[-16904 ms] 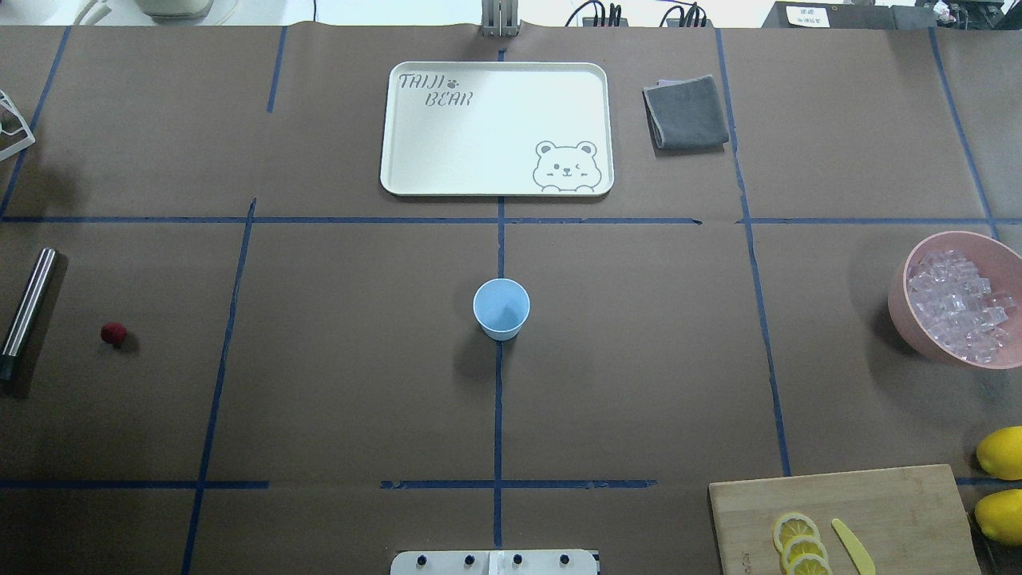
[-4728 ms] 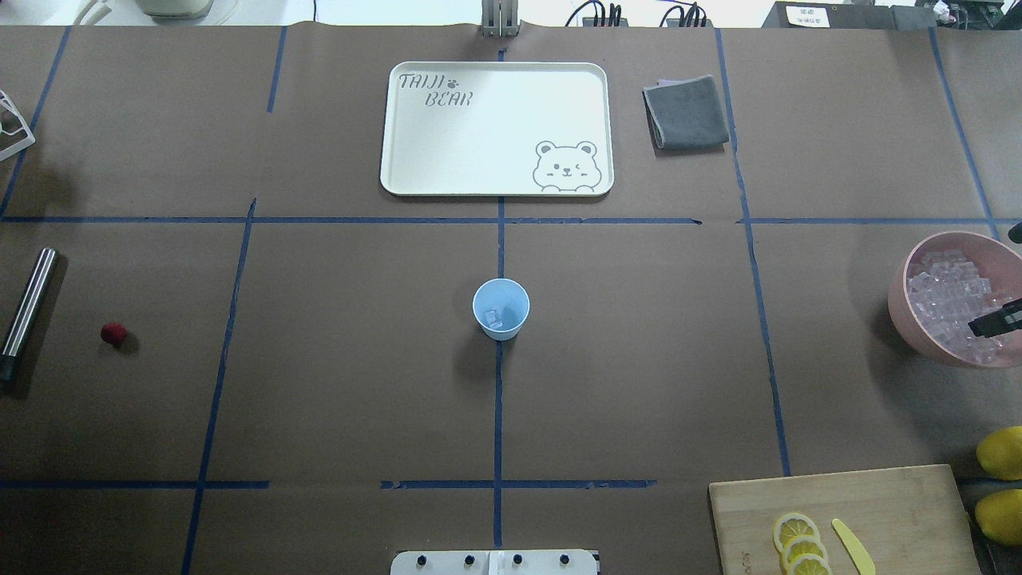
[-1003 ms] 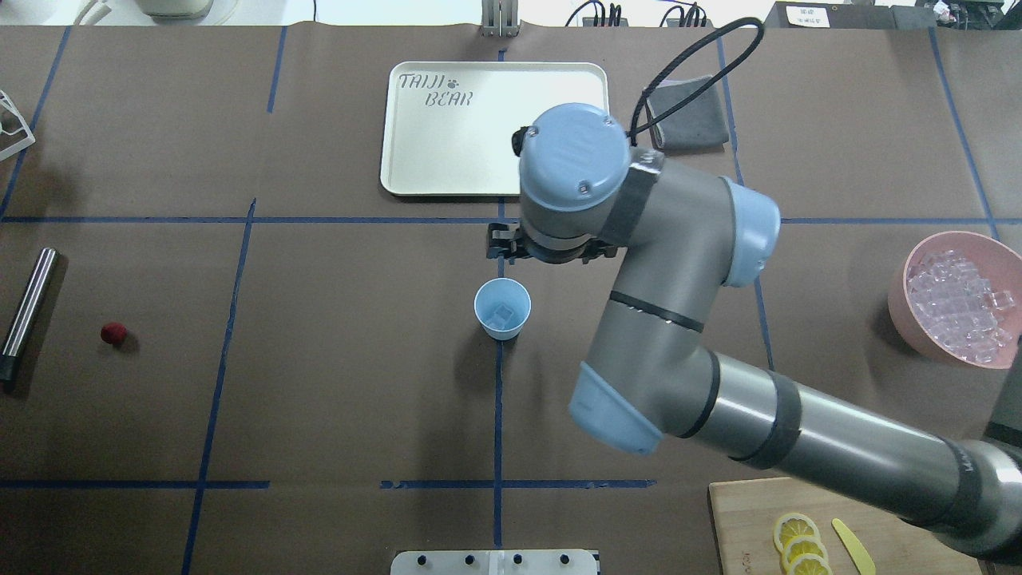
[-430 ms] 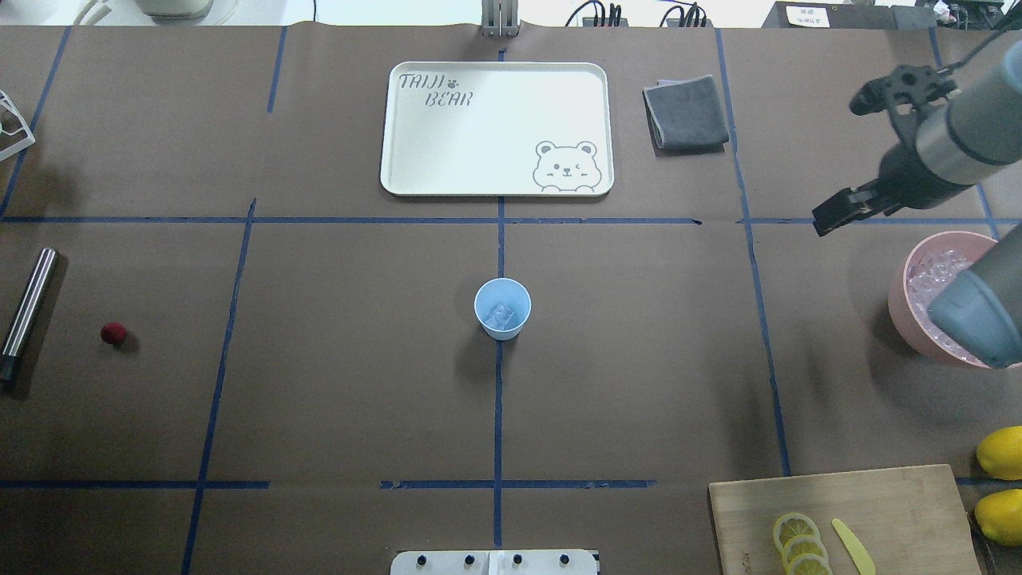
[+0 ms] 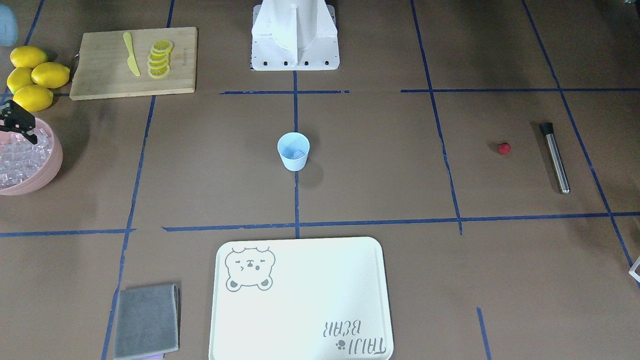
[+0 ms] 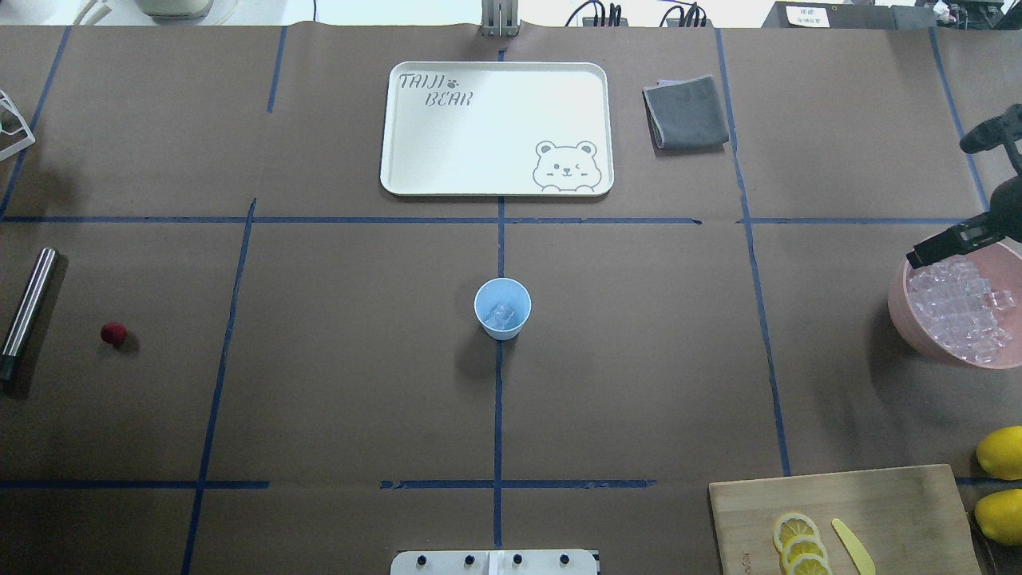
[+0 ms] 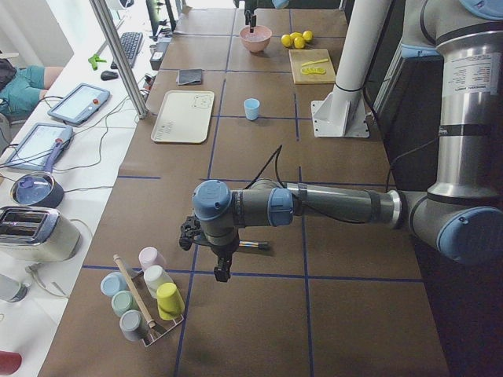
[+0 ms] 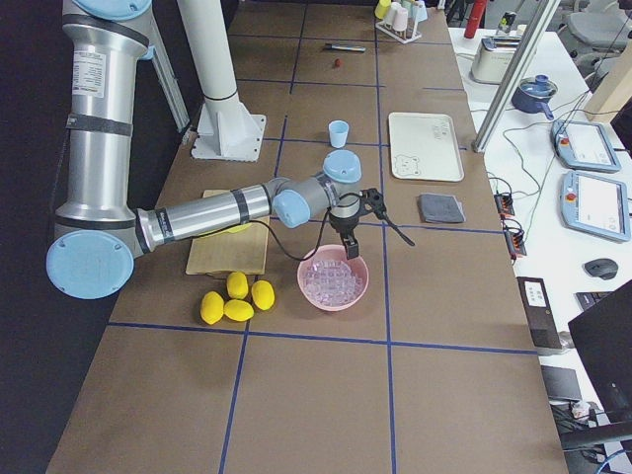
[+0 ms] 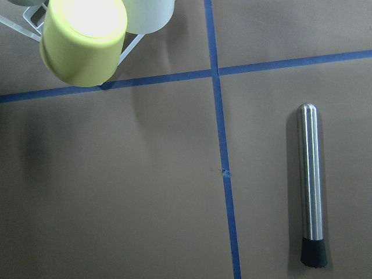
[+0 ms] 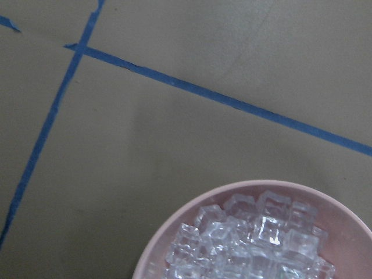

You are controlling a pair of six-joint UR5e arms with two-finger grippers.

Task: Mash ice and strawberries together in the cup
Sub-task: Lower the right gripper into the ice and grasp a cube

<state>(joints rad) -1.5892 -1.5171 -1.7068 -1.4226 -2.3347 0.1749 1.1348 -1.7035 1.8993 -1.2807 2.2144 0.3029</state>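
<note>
**Picking ice from the bowl for the cup**

The right pincer (image 6: pixel 937 204) hangs over the far rim of the pink bowl (image 6: pixel 897 307) at the right edge of the table (image 6: pixel 359 383), its jaws spread wide and holding nothing. The ice (image 6: pixel 958 307) is heaped in that bowl, and a little of it already lies in the cup (image 6: pixel 502 307), which stands upright at the table's middle. The strawberry (image 6: pixel 113 333) sits well apart on the left, near the steel muddler (image 6: pixel 28 307). The left pincer (image 7: pixel 216 255) hovers off to the side of that muddler, beside a rack of cups (image 7: pixel 145 302). It is wide open.

The step looks like fetching another piece of ice. To do it well:

- Come down over one cube on top of the heap, away from the bowl's wall.
- Close on two flat opposite faces, square and not too hard, since a wet cube will likely squirt out of a skewed grip.
- Lift straight up and carry it to the cup.
- Let go low, inside the rim, because the cup looks light enough to tip.
</note>
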